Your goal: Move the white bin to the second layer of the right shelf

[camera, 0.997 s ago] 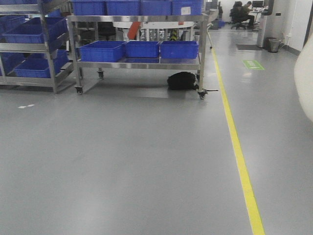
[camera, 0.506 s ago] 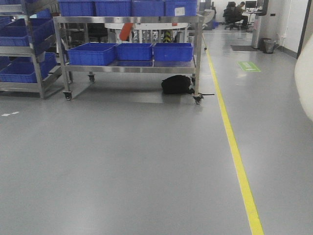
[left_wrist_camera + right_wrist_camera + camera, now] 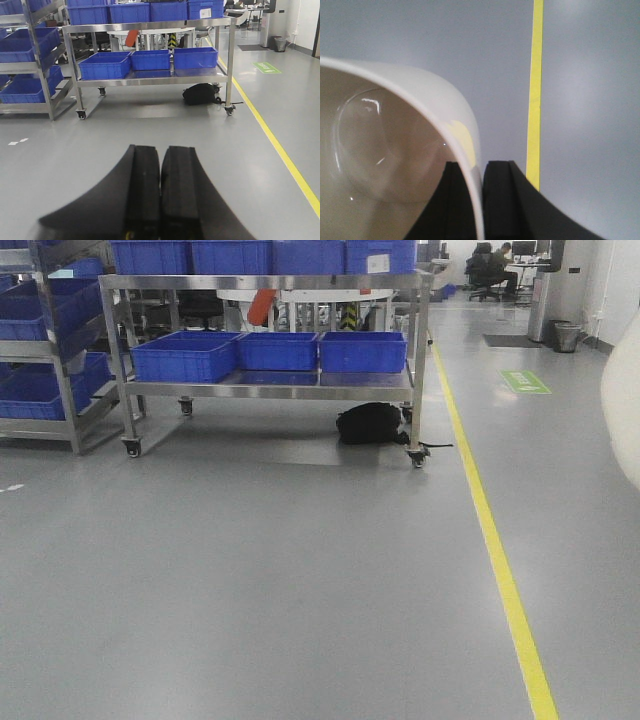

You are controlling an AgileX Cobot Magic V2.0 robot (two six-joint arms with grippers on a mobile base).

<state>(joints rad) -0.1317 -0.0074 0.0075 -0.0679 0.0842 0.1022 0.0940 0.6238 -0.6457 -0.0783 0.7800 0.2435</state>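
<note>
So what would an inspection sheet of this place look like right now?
Surface: grey floor with a yellow line.
Job's things: glossy cream-white plastic bin, held; roller shelf, in view ahead.
Clutter: black bag on the floor under a steel wheeled rack.
Grippers: left gripper shut, empty; right gripper shut on the bin's wall.
Cables: nothing seen.
Surroundings: blue rectangular crates on the rack; seated person far off.
</note>
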